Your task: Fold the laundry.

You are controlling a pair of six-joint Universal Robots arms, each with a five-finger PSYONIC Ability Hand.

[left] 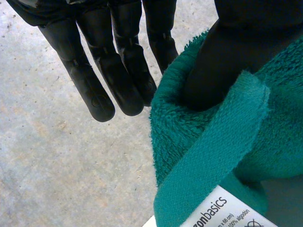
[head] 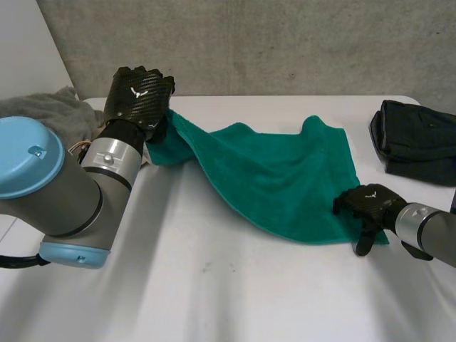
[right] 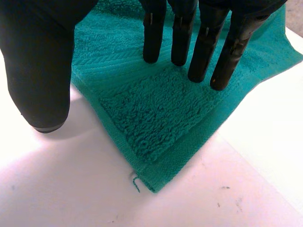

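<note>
A green towel point(head: 285, 178) lies spread on the white table point(head: 214, 285), its far left corner raised off the surface. My left hand point(head: 135, 92) holds that corner up. In the left wrist view the thumb point(left: 218, 66) presses into a fold of the towel point(left: 199, 142) beside a white label point(left: 222, 210), while the fingers point(left: 113, 80) point straight down next to it. My right hand point(head: 367, 203) rests on the towel's near right corner point(right: 156, 118). Its fingers point(right: 180, 33) are straight and its thumb point(right: 38, 71) stands apart, holding nothing.
A grey cloth point(head: 57, 107) is heaped at the back left behind my left arm. A dark folded garment point(head: 417, 142) lies at the right edge of the table. Bare table stretches in front of the towel.
</note>
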